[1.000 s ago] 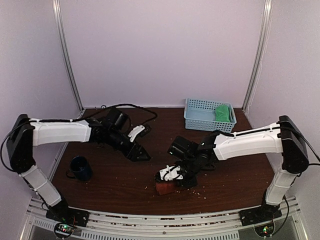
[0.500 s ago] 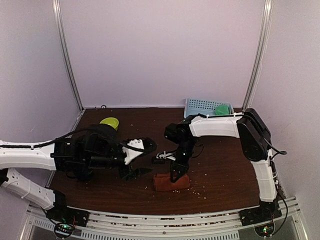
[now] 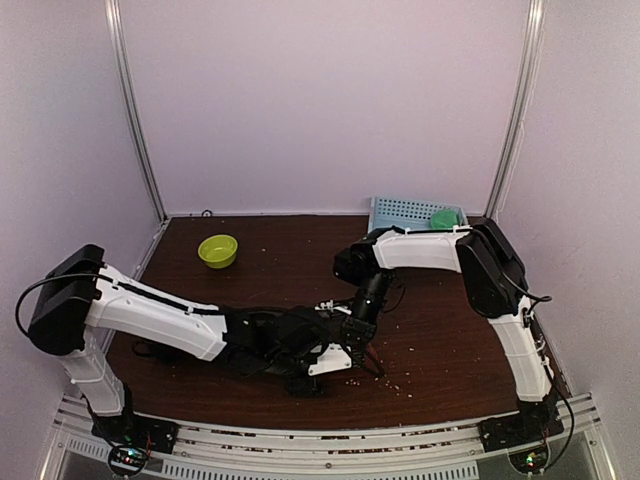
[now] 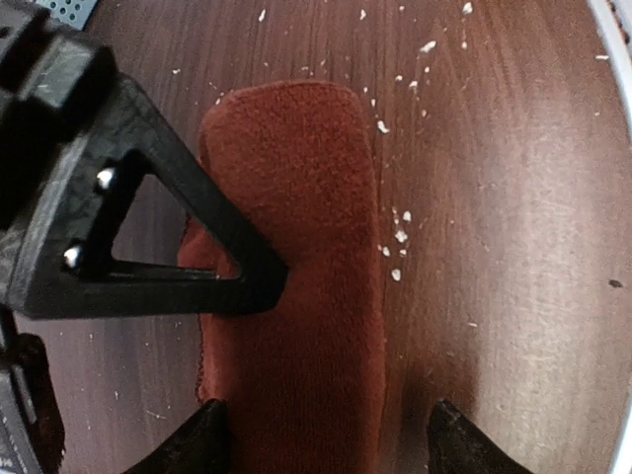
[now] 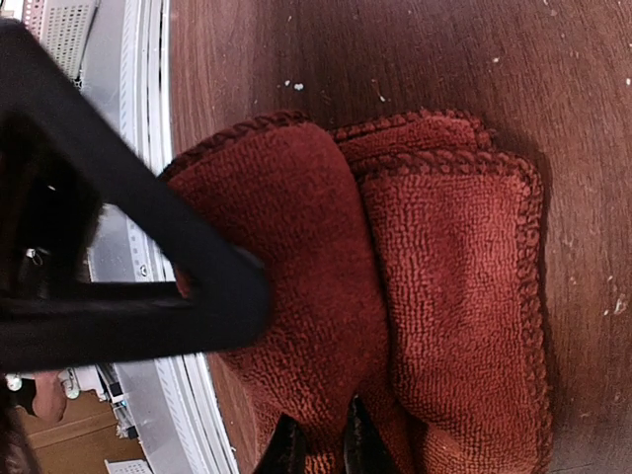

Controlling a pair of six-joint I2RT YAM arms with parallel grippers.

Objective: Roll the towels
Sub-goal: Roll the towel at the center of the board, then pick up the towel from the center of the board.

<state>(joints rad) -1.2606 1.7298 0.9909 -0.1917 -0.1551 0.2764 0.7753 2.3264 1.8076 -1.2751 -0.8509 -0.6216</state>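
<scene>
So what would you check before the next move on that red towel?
1. Open left gripper straddles the red towel: ok.
2. Shut right gripper pinches the red towel: ok.
3. Whole red towel rolled up: not ok, a flat part lies beside the bulge.
4. Both arms' fingers clear of each other: cannot tell, they crowd together over the cloth.
5. The green towel in the basket is rolled: cannot tell.

Left gripper (image 4: 331, 439) spread wide; right gripper (image 5: 321, 444) pinched nearly closed.
</scene>
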